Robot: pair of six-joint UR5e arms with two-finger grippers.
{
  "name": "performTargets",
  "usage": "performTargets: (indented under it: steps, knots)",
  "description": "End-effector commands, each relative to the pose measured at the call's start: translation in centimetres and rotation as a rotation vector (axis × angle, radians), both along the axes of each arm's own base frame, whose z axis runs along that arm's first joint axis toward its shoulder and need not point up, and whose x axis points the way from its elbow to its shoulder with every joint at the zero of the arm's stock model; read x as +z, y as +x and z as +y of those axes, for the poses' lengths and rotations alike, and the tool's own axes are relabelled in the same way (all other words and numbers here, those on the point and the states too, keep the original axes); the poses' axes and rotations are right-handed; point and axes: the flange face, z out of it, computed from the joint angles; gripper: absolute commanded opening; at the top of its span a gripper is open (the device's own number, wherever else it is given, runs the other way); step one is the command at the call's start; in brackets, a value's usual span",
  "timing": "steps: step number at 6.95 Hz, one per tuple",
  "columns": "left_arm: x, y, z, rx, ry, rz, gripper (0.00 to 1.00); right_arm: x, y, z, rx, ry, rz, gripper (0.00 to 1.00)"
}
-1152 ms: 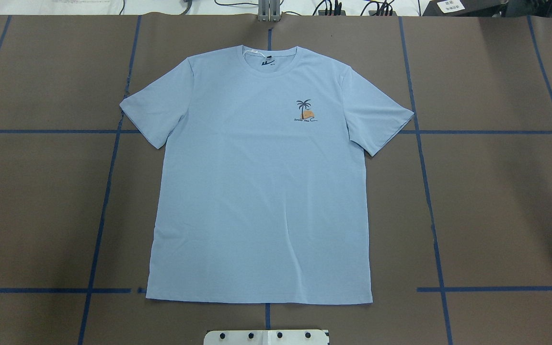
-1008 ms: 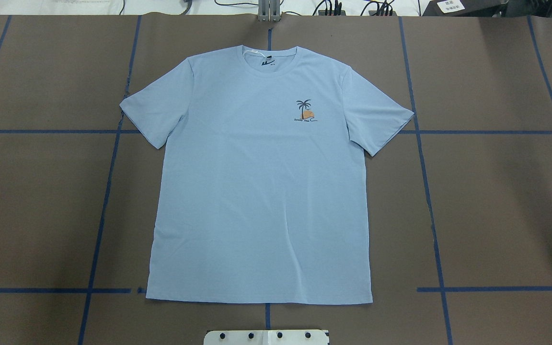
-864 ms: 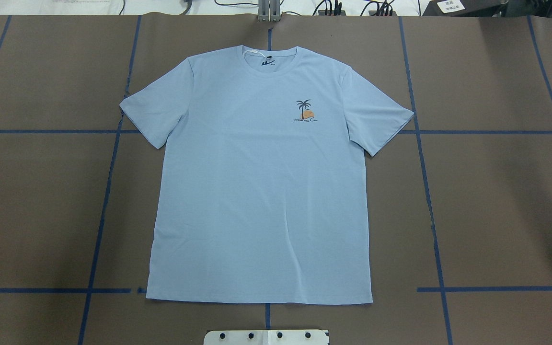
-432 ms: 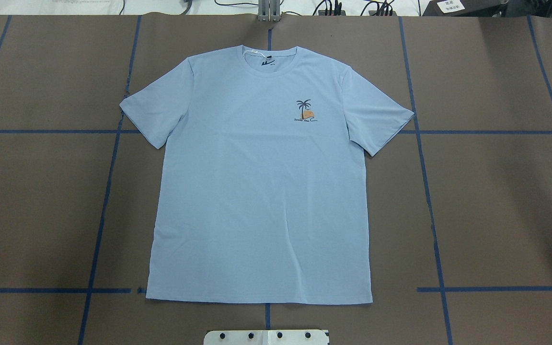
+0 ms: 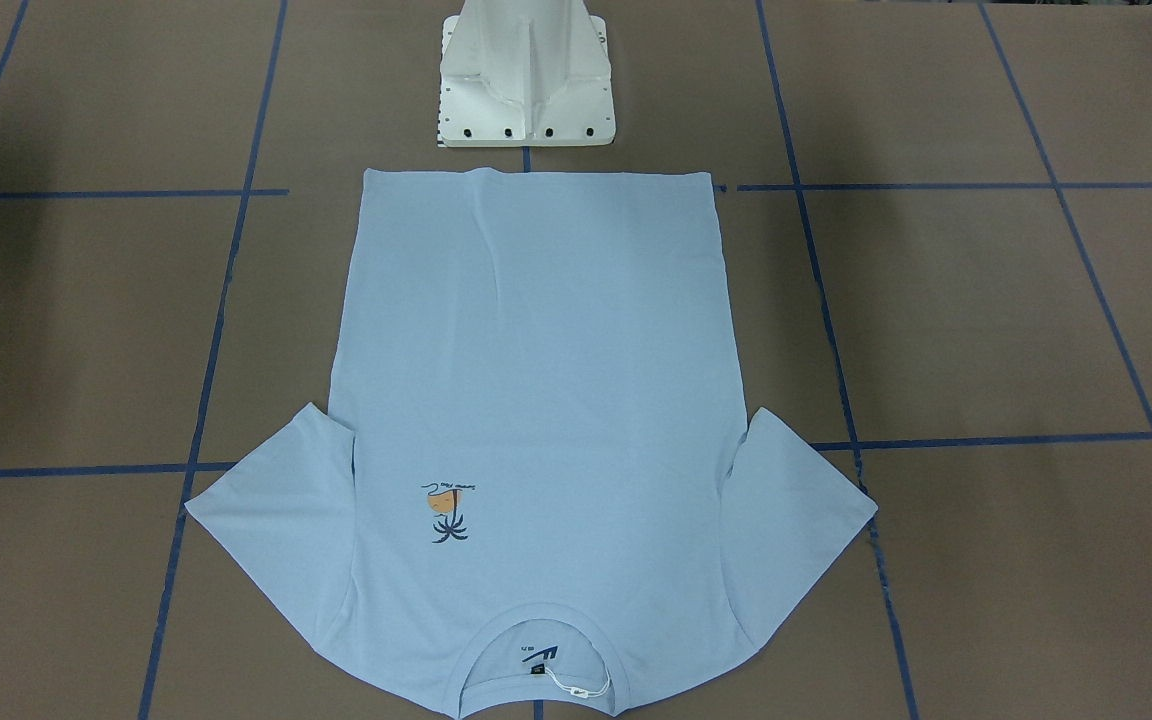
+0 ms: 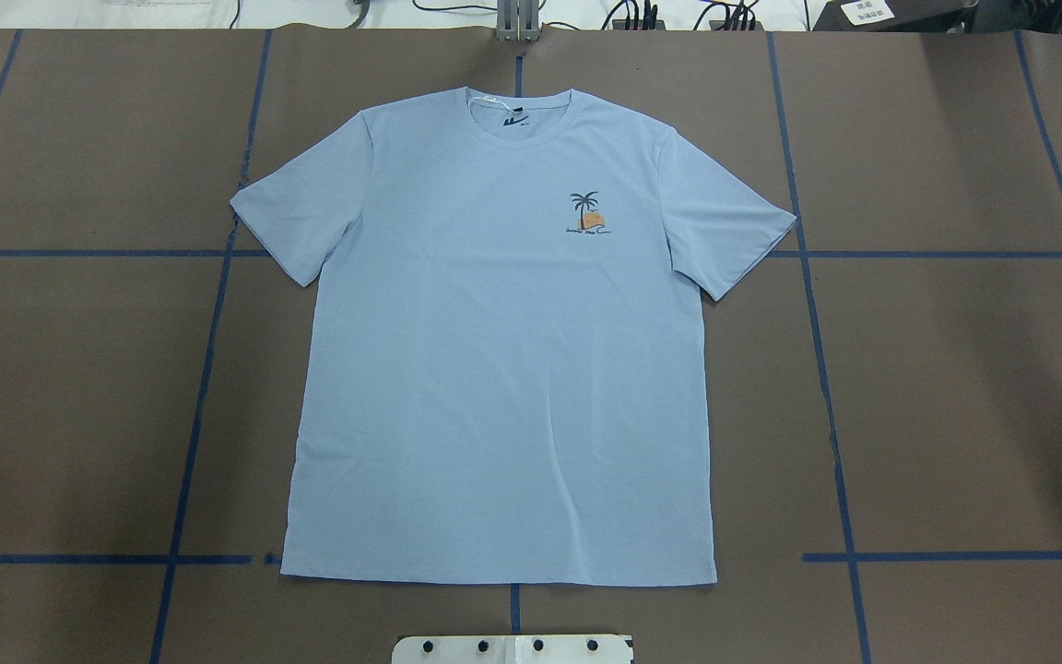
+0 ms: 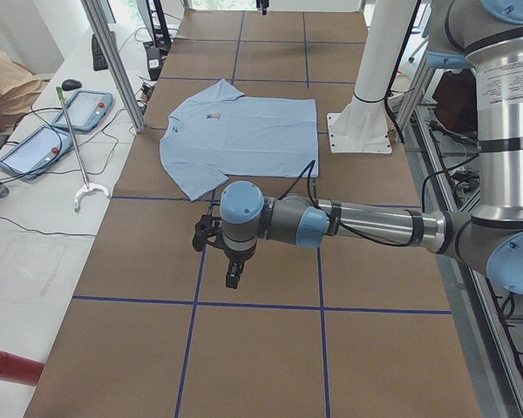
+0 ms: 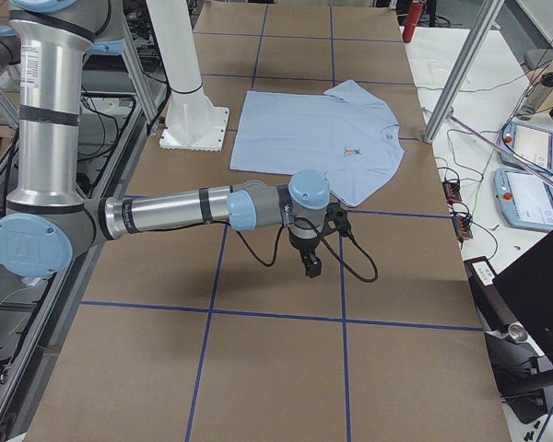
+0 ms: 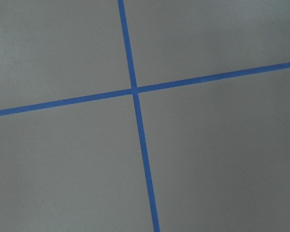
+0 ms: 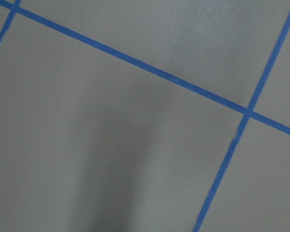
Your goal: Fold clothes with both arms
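Note:
The light blue T-shirt lies flat and spread out, front up, on the brown table; its collar points away from the robot base and its orange-and-dark-blue chest print faces up. It also shows in the front view, with a white tag at the neck. My left gripper hangs over bare table off the shirt's left sleeve. My right gripper hangs over bare table off the right sleeve. Both show only in side views, so I cannot tell whether they are open or shut. Both wrist views show only table and blue tape.
The white pedestal base stands just behind the shirt's hem. Blue tape lines grid the table. Metal posts stand at the far table edge. Beyond it, side benches hold tablets and cables.

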Motion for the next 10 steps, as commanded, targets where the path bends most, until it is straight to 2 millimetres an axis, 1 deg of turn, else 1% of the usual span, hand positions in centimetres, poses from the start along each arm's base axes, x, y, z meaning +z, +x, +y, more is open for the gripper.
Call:
performTargets:
  steps: [1, 2, 3, 4, 5, 6, 8, 9, 10]
  knots:
    - [-1.4, 2.0, -0.1, 0.051, 0.056, 0.117, 1.0, -4.2, -6.8, -5.4, 0.045, -0.049, -0.072, 1.0]
    - [-1.6, 2.2, 0.0, 0.061, 0.059, 0.15, 1.0, -7.2, -11.5, -7.9, 0.101, -0.135, -0.098, 1.0]
    - [-1.6, 2.3, 0.0, 0.063, 0.06, 0.152, 1.0, -10.7, -17.9, -9.8, 0.153, -0.22, -0.118, 1.0]
    - [-1.7, 2.3, 0.0, 0.062, 0.062, 0.155, 1.0, -12.7, -22.2, -11.4, 0.265, -0.237, -0.115, 1.0]
    - [-1.7, 2.3, 0.0, 0.065, 0.061, 0.17, 1.0, -12.8, -25.0, -11.6, 0.35, -0.212, -0.129, 1.0]
    - [-1.7, 2.3, 0.0, 0.066, 0.061, 0.173, 1.0, -11.9, -26.5, -11.8, 0.388, -0.211, -0.15, 1.0]
    - [-1.6, 2.4, -0.2, 0.066, 0.059, 0.173, 1.0, -10.3, -28.6, -13.5, 0.421, -0.218, -0.12, 1.0]
    - [-1.7, 2.3, -0.2, 0.065, 0.063, 0.166, 1.0, -10.5, -29.8, -14.8, 0.425, -0.219, -0.114, 0.99]
    - [-1.7, 2.3, -0.2, 0.066, 0.072, 0.164, 1.0, -10.5, -31.0, -16.4, 0.441, -0.217, -0.094, 0.99]
